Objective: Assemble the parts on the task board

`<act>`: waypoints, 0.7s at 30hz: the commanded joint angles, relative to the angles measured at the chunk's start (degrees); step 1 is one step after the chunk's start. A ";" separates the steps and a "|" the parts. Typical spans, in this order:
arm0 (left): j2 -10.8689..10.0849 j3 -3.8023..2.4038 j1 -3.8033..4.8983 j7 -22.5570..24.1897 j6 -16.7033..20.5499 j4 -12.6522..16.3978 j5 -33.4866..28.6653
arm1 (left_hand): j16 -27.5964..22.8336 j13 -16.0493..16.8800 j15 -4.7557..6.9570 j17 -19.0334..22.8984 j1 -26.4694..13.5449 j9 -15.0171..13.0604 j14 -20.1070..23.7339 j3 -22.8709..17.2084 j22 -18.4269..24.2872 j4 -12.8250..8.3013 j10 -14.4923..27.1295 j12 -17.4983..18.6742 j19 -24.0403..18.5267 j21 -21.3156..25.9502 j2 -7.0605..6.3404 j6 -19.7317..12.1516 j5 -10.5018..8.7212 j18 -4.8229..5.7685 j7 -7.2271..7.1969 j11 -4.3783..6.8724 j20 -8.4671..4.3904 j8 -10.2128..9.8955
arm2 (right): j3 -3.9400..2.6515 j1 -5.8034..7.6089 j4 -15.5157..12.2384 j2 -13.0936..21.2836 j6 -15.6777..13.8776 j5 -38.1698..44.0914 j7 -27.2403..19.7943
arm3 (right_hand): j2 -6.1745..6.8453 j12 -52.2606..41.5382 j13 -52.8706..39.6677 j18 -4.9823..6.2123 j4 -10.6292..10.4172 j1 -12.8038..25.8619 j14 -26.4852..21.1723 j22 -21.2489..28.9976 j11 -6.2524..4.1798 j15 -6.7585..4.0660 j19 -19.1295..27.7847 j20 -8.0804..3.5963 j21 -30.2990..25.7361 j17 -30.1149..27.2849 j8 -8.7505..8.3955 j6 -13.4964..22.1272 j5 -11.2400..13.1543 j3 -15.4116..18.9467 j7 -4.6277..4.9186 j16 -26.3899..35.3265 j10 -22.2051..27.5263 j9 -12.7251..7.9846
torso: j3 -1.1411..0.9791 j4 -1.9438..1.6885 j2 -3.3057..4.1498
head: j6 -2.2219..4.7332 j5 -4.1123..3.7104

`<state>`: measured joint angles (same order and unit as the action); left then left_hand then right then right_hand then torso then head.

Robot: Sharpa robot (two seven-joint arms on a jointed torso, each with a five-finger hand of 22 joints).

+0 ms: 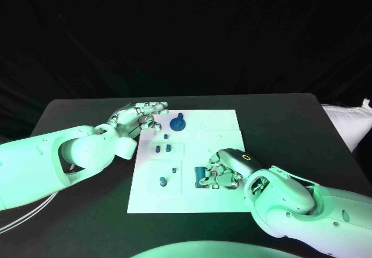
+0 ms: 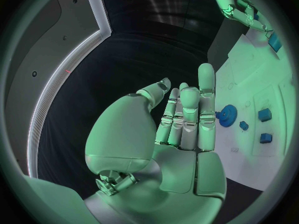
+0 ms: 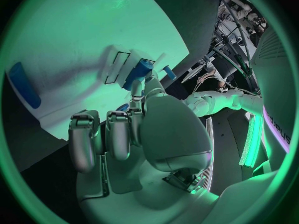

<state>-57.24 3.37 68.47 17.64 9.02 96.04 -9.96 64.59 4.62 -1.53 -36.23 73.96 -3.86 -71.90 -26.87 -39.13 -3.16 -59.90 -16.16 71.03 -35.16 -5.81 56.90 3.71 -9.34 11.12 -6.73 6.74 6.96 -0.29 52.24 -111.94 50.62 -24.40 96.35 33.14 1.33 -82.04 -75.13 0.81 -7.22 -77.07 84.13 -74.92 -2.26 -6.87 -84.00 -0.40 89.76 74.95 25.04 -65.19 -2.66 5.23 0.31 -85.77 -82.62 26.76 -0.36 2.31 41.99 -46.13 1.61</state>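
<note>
Task board [image 1: 221, 121]: flat white plate, centre of the black table [image 1: 287, 115]. Right hand [image 1: 224, 169], at the board's near right corner, touched a blue cylindrical part [image 1: 200, 173] lying in a rectangular recess; seating step judged done, next move calling for the blue bar at the board's right edge. Left hand [image 1: 141, 119], fingers extended together and empty, hovered at the far left corner beside a blue gear [image 1: 178, 124].

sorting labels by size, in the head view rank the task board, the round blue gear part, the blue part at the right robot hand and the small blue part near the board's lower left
1. task board
2. round blue gear part
3. blue part at the right robot hand; partly hidden, so unsure
4. small blue part near the lower left
</note>
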 commanded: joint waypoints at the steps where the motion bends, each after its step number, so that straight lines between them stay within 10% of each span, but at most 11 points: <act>1: -0.01 -0.01 0.02 0.17 -1.17 0.07 0.28 | 0.07 -0.09 -0.04 0.05 -0.23 -0.04 0.39 0.20 0.04 -0.22 0.38 -0.15 -0.04 0.36 0.51 -0.37 0.33 -1.06 -0.03 -0.01 0.30 0.37 | -0.25 -0.05 -1.16 1.38 -2.65 0.01 -0.83 | -0.15 0.31 -10.28 -0.81 -0.26 0.45 4.43 -15.08 -1.52 -0.30 -6.00 -0.45 0.24 6.91 0.28 0.49 -0.24 0.54 -0.09 -0.06 -5.13 0.05 | 0.01 0.12 -0.03 | 0.10 -0.07; 9: -0.17 0.01 0.02 0.16 -1.12 0.09 0.28 | 0.07 -0.09 -0.04 0.05 -0.23 -0.04 0.39 0.20 0.04 -0.22 0.38 -0.15 -0.04 0.36 0.51 -0.37 0.33 -1.06 -0.03 -0.01 0.30 0.37 | -0.74 1.68 -4.68 7.70 -5.57 -8.73 -4.74 | -0.27 4.44 -8.18 -0.81 -1.72 1.92 4.18 -15.08 0.62 1.25 -6.00 0.47 0.24 5.73 -4.20 6.36 -0.64 1.15 2.60 0.62 -3.55 -2.01 | 0.00 0.26 -0.06 | 0.53 -0.56; 21: -0.25 0.03 0.02 0.30 -1.03 0.25 0.28 | 0.07 -0.09 -0.04 0.05 -0.23 -0.04 0.39 0.20 0.04 -0.22 0.38 -0.15 -0.04 0.36 0.51 -0.37 0.33 -1.06 -0.03 -0.01 0.30 0.37 | -0.66 3.10 -5.50 17.60 0.06 -3.81 -1.25 | -3.84 7.19 -6.83 -0.81 -1.31 -1.06 4.15 -15.08 2.60 3.18 -6.00 2.75 0.24 5.56 -12.65 6.68 -7.46 -0.93 4.84 0.78 -2.58 -8.25 | -0.07 0.37 -0.02 | 1.27 -2.36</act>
<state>-57.52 3.42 68.46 17.57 8.99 96.12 -9.91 64.59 4.62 -1.53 -36.24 73.96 -3.86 -71.90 -26.87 -39.14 -3.16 -59.90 -16.16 71.03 -35.16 -5.81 56.90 3.71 -9.34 11.12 -6.73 6.74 6.96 -0.99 55.37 -117.44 67.96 -27.01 89.01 30.28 -1.40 -74.85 -84.17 0.80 -8.51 -77.52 83.82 -74.91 0.05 -4.08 -84.11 1.98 89.76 74.93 12.66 -58.11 -9.89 4.56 5.24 -85.14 -83.82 18.79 -0.38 2.59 41.96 -44.93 -0.48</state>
